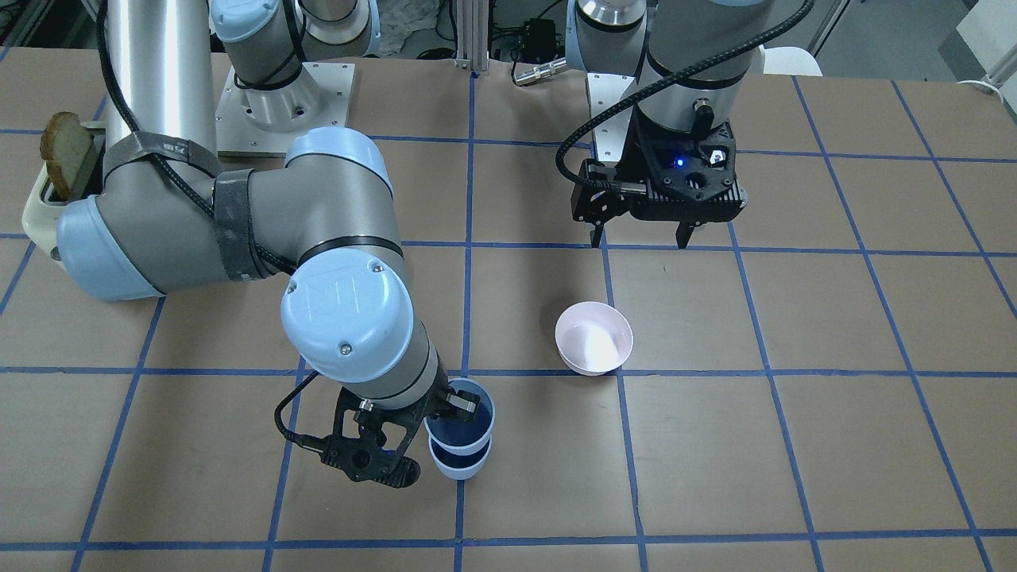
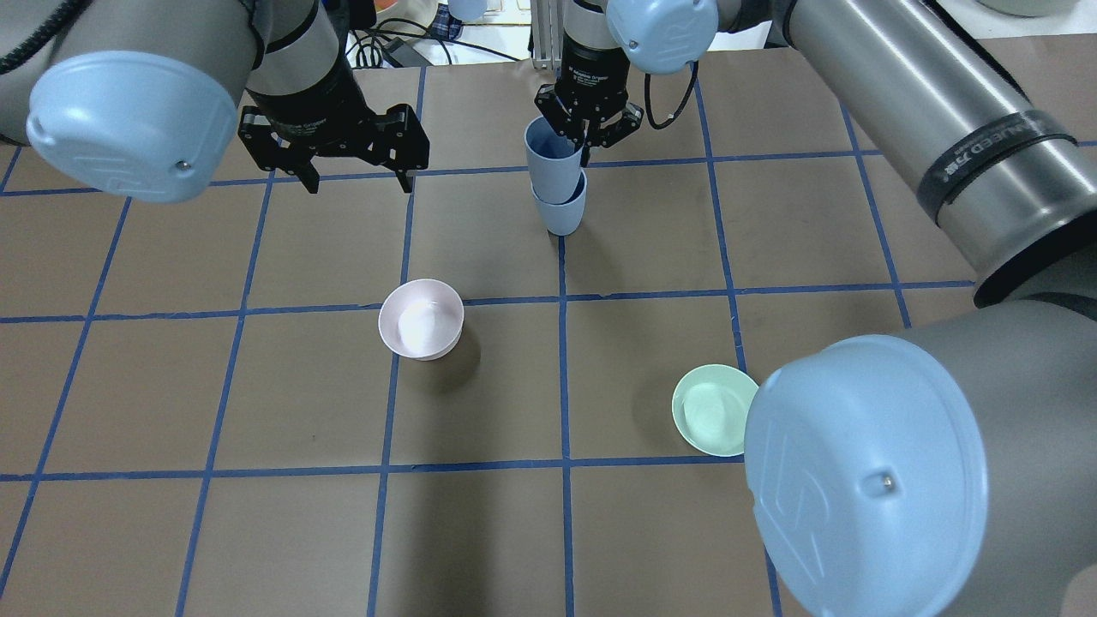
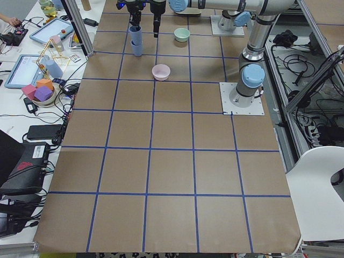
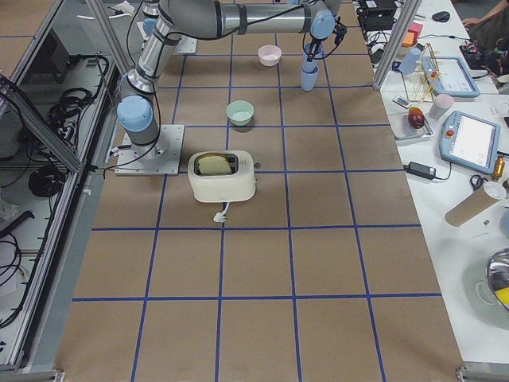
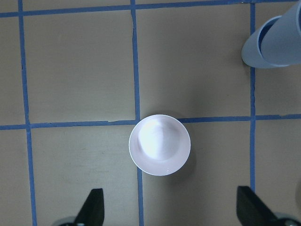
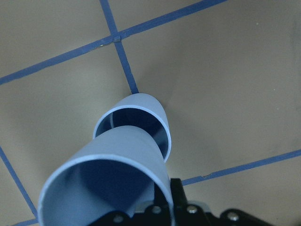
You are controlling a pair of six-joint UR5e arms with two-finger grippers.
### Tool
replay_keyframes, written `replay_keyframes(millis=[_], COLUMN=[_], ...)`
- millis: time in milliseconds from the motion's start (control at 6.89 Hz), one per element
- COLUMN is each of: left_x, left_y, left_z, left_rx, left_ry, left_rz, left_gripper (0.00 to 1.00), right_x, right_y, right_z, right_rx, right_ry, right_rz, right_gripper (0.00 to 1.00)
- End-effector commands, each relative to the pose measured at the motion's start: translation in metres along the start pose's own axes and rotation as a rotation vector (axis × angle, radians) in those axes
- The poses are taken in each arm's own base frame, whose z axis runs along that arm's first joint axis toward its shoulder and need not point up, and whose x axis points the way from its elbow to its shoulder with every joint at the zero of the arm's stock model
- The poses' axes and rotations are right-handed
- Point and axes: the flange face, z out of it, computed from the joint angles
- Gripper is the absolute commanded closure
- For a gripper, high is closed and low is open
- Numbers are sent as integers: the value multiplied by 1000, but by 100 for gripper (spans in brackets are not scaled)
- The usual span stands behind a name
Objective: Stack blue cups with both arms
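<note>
Two pale blue cups are at the table's far middle. The lower blue cup (image 2: 563, 212) stands on the table. The upper blue cup (image 2: 549, 156) is tilted, its base in the lower cup's mouth. My right gripper (image 2: 586, 140) is shut on the upper cup's rim, one finger inside it. In the front view the upper cup (image 1: 462, 419) sits over the lower cup (image 1: 459, 467) beside the right gripper (image 1: 459, 403). The right wrist view shows the upper cup (image 6: 108, 188) over the lower cup (image 6: 136, 120). My left gripper (image 2: 356, 178) hangs open and empty above the table, left of the cups.
A pale pink bowl (image 2: 421, 319) stands under the left gripper's view (image 5: 160, 144). A mint-green bowl (image 2: 716, 410) sits near the right arm's elbow. A cream toaster (image 4: 223, 177) with a bread slice stands by the right arm's base.
</note>
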Motion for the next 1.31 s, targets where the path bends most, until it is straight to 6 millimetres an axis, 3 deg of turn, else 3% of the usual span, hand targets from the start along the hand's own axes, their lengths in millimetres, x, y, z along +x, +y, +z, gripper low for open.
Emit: replay_keyframes(millis=[0, 145, 290, 581, 726, 1016, 1161], left_x=[0, 0, 0, 0, 0, 0, 0], left_y=[1, 1, 1, 1, 2, 2, 2], left_z=[0, 0, 0, 0, 0, -1, 0], left_rx=[-1, 0, -1, 0, -1, 0, -1], left_ry=[-8, -7, -8, -10, -10, -10, -10], left_rz=[1, 1, 1, 1, 1, 1, 1], left_gripper=[0, 0, 0, 0, 0, 0, 0], right_x=[0, 0, 1, 4, 18, 80, 116], right_y=[-1, -1, -1, -1, -10, -23, -22], right_z=[2, 4, 5, -2, -12, -81, -93], right_rx=[1, -1, -6, 4, 11, 76, 54], right_ry=[1, 2, 1, 2, -1, -40, -22], right_rz=[-3, -9, -14, -14, 5, -20, -146], right_gripper=[93, 14, 0, 0, 0, 0, 0])
